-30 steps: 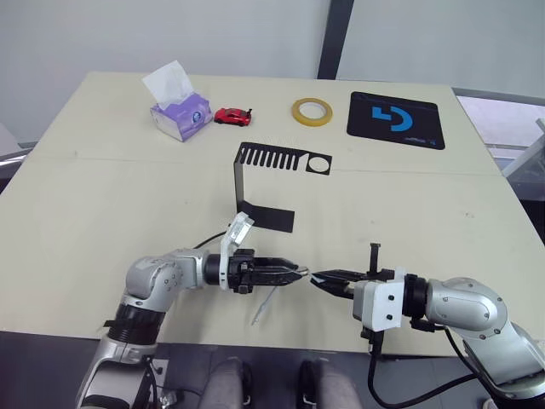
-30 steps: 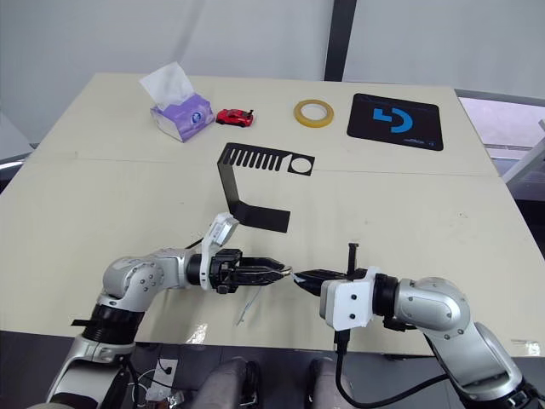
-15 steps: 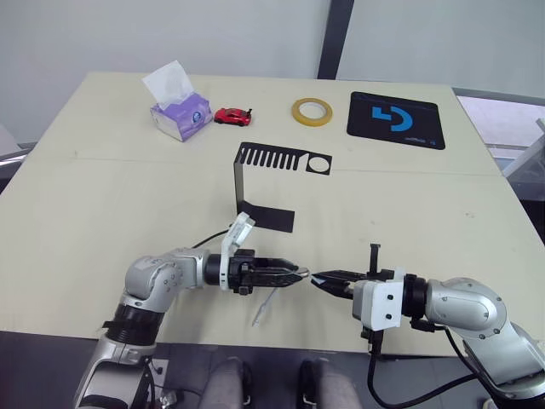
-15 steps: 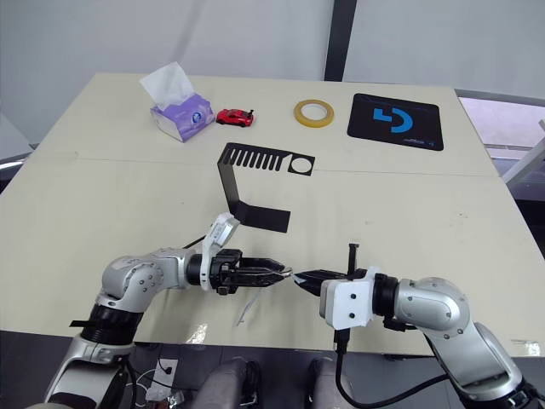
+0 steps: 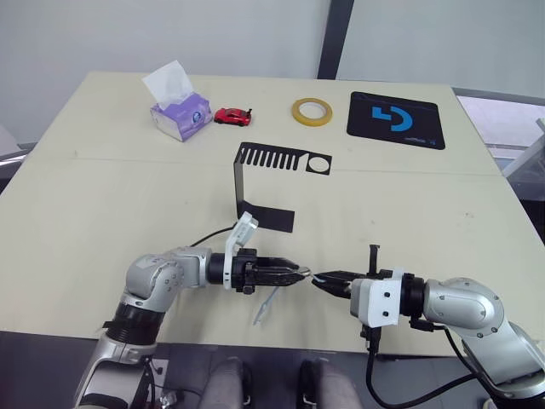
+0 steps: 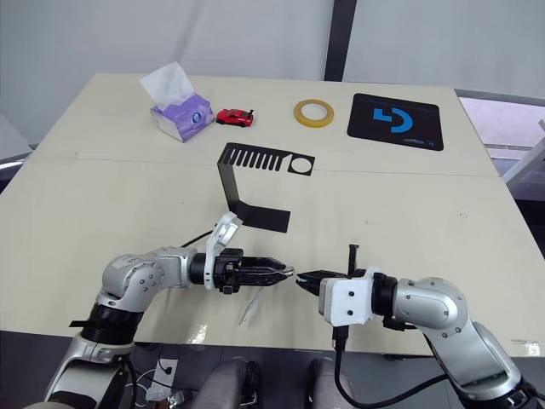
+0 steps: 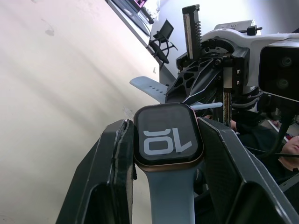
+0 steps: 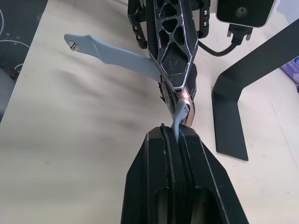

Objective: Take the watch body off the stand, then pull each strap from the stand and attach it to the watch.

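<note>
Left hand [image 7: 163, 154] grips watch body [image 7: 167, 135]; right hand [image 8: 174, 135] seemingly pinches strap [image 8: 181, 114].

One watch body [image 7: 168, 135]. Two straps: one strap [image 8: 112, 52] fitted to the body, a second strap [image 8: 180, 116] pinched at its far end, its full length hidden. One stand [image 5: 264, 183]. One tissue box [image 5: 180, 111], one toy car [image 5: 232, 116], one tape roll [image 5: 312, 110], one mousepad [image 5: 396, 119]. Two grippers: left gripper [image 5: 300, 274], right gripper [image 5: 317, 278].

Our head stereo pair looks down over the table [image 5: 102, 187]. Our wrist cams face each other, close in, sharing the watch body [image 7: 167, 135].
</note>
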